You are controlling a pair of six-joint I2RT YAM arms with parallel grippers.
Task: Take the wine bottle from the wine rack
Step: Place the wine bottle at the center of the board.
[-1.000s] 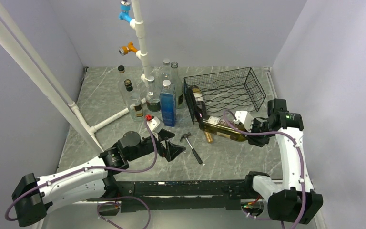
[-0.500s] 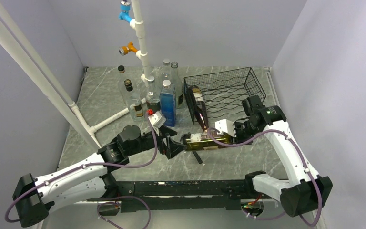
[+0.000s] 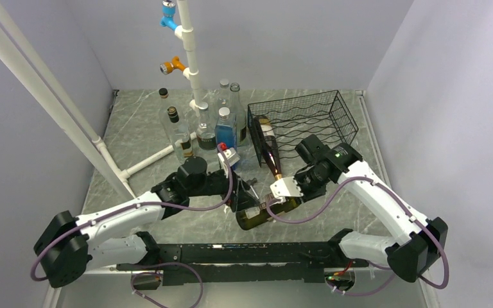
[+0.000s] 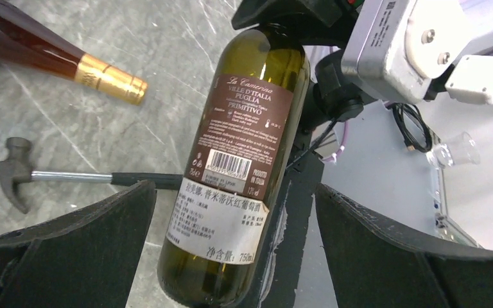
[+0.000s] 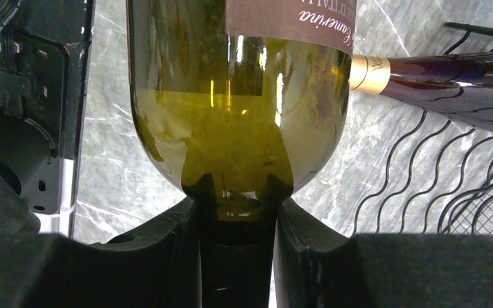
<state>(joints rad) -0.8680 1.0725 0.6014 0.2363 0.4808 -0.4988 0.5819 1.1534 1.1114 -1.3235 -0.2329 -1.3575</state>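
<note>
A green wine bottle point(image 3: 261, 217) with a brown and white label point(image 4: 237, 160) hangs above the table's near edge, off the black wire wine rack point(image 3: 314, 119). My right gripper point(image 5: 236, 244) is shut on its neck; the top view shows this gripper point(image 3: 273, 201) just right of the bottle. My left gripper point(image 4: 237, 256) is open. Its fingers point(image 4: 70, 250) are still short of the bottle's base, and from above it point(image 3: 244, 199) sits at the bottle's left. A second dark bottle point(image 3: 268, 144) with a gold foil neck point(image 4: 106, 78) lies in the rack.
A hammer point(image 4: 19, 173) lies on the marble table under the bottle. Several upright bottles, one of them blue point(image 3: 224, 131), stand at the back by a white pipe frame point(image 3: 189, 58). The rack's wavy wires point(image 5: 423, 179) are close on the right.
My right arm swung the green bottle left and toward the near edge, away from the rack. My left arm moved right until its open fingers were near the bottle's base.
</note>
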